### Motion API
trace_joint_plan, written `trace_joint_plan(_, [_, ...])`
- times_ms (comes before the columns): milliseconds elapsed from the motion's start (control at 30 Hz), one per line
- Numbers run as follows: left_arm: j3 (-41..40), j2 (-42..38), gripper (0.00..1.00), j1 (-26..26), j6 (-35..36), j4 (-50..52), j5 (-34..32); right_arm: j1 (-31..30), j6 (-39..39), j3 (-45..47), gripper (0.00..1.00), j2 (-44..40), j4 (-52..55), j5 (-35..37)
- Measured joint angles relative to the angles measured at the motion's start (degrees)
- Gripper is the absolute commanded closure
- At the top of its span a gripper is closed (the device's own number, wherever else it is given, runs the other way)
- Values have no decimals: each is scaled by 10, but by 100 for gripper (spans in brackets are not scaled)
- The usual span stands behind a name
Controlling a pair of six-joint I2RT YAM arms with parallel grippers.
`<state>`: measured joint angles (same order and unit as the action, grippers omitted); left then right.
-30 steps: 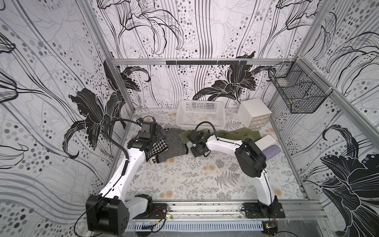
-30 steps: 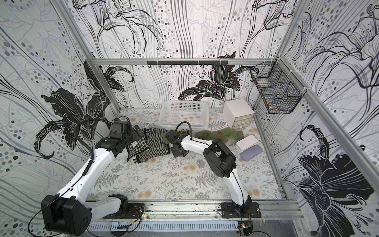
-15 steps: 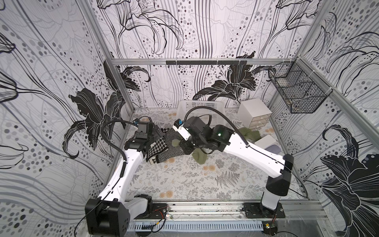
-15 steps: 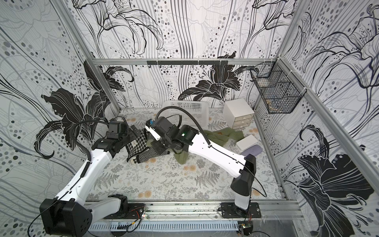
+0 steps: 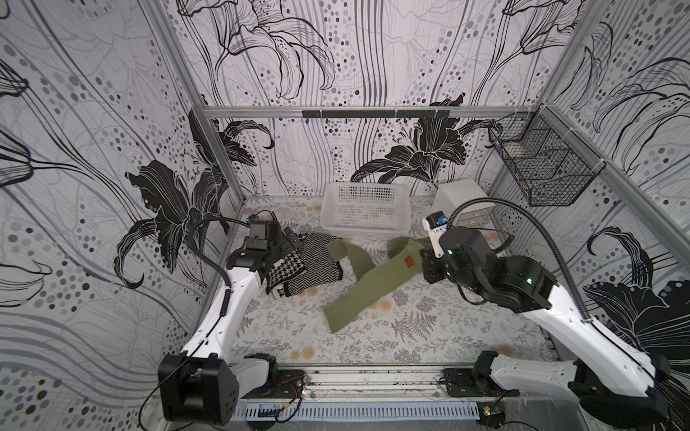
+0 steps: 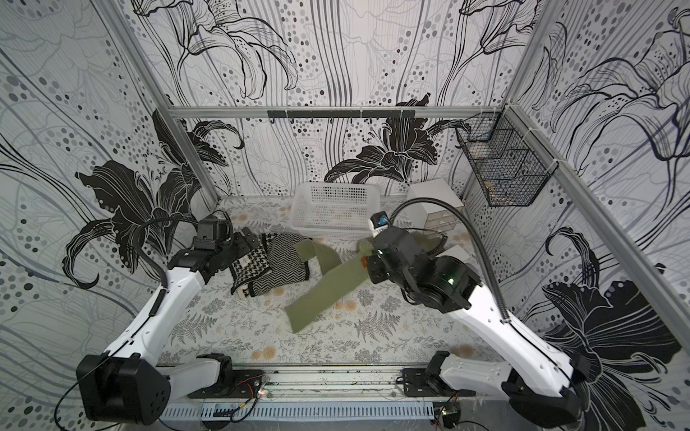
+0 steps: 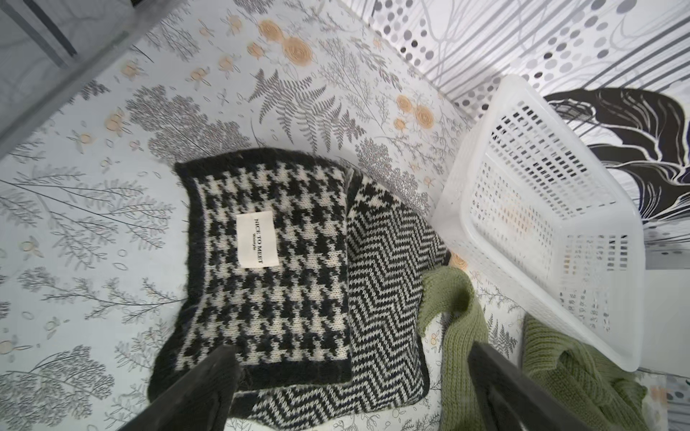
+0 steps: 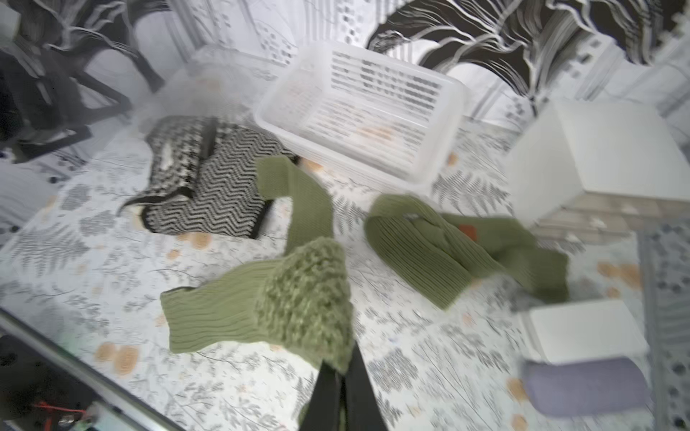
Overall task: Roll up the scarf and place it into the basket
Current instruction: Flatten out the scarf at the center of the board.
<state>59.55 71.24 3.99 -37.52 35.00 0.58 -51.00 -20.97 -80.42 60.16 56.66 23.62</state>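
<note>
A long green knitted scarf [image 5: 373, 287] [image 6: 328, 287] lies unrolled across the floral mat. One end rests on the mat and the middle rises to my right gripper [image 5: 425, 263] [image 8: 341, 364], which is shut on a bunched fold of it [image 8: 306, 294]. A folded black-and-white patterned scarf [image 5: 310, 265] [image 7: 298, 298] lies at the left. My left gripper [image 5: 289, 242] [image 7: 353, 352] hovers open over its near edge, holding nothing. The white perforated basket [image 5: 364, 229] [image 6: 332, 227] [image 7: 448, 209] stands empty at the back centre, just behind both scarves.
A small white drawer box [image 5: 461, 197] stands right of the basket. A black wire mesh basket [image 5: 541, 168] hangs on the right wall. A white box [image 8: 582, 328] and a folded purple cloth [image 8: 586, 384] lie at the right of the mat.
My right arm has swung from the mat's left-centre over to the right, pulling the green scarf out long. The left arm has barely moved and stays open.
</note>
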Motion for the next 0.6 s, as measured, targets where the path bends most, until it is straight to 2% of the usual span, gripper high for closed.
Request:
trace_joint_plan(133, [32, 83, 1, 59, 0, -8, 19, 12, -59, 34, 100, -53, 66, 95])
trace_joint_plan(267, [102, 178, 1, 116, 0, -14, 27, 26, -97, 43, 100, -51, 115, 168])
trace_joint_plan(400, [173, 272, 0, 134, -2, -19, 24, 51, -96, 49, 100, -36, 120, 197])
trace_joint_plan(600, [197, 366, 8, 133, -6, -24, 18, 117, -65, 77, 100, -41, 102, 193])
